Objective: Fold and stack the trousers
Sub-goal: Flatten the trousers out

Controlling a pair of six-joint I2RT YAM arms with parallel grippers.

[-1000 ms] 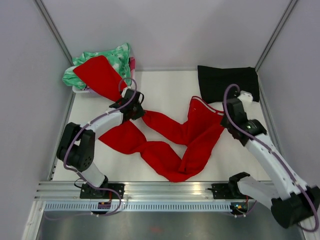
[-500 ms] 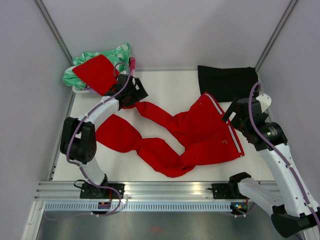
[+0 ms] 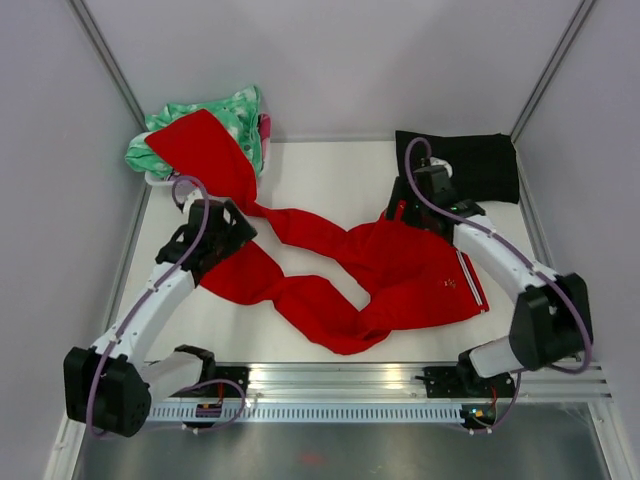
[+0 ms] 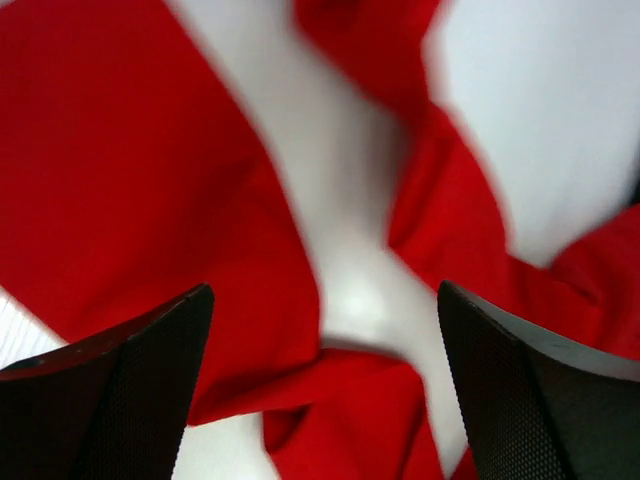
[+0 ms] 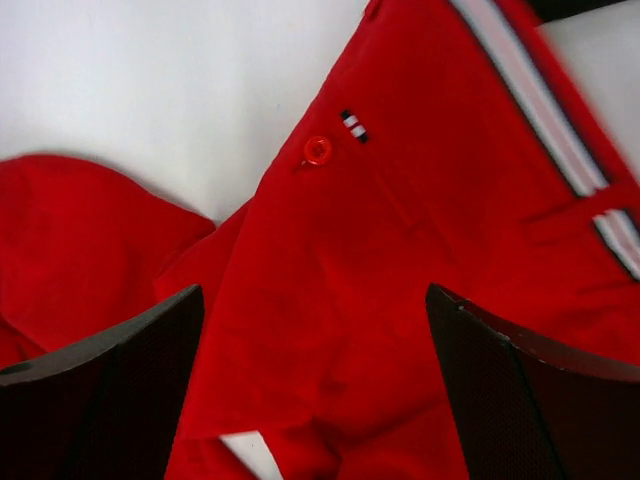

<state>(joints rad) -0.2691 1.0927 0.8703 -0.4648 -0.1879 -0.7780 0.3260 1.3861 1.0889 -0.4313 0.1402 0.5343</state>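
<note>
The bright red trousers lie twisted across the white table. Their waist with the white-striped trim lies flat at the right. One leg runs up to the far left and drapes over the green-and-white garment; the other leg bunches at the front left. My left gripper hovers open over the left leg, fingers wide apart with only fabric below them. My right gripper stands open above the waist area, where a red button and the striped trim show; nothing is between its fingers.
A black folded cloth lies at the far right corner, just behind my right wrist. The green-and-white garment sits in a bin at the far left corner. Grey walls enclose the table on three sides; a metal rail runs along the near edge.
Both grippers went from shut to open and let go of the trousers. The waist now lies flat at the right. My left arm drew back to the near left; my right moved in over the waist.
</note>
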